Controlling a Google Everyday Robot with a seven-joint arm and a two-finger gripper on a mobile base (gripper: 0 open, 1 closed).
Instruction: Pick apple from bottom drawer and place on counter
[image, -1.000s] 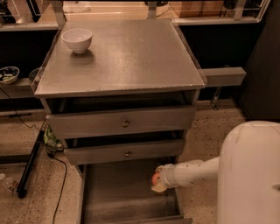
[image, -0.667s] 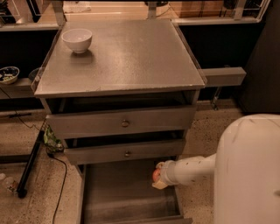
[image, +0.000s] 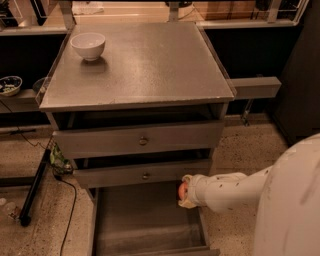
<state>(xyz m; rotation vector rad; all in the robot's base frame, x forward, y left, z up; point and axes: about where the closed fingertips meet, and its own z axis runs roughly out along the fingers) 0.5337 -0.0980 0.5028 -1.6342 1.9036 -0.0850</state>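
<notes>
The apple (image: 182, 190) is a small red-orange fruit, mostly hidden by my gripper (image: 187, 193). The gripper is at the end of my white arm, which reaches in from the right. It is shut on the apple and holds it above the right side of the open bottom drawer (image: 142, 220), just below the middle drawer front. The drawer floor is bare grey metal. The counter (image: 145, 62) is the large grey cabinet top above.
A white bowl (image: 88, 45) stands at the counter's back left. Two drawer fronts with brass knobs (image: 143, 141) sit between counter and open drawer. My white body fills the lower right. A black bar and cables lie on the tan floor at left.
My arm has risen, carrying the apple up from the drawer floor to the level of the middle drawer front.
</notes>
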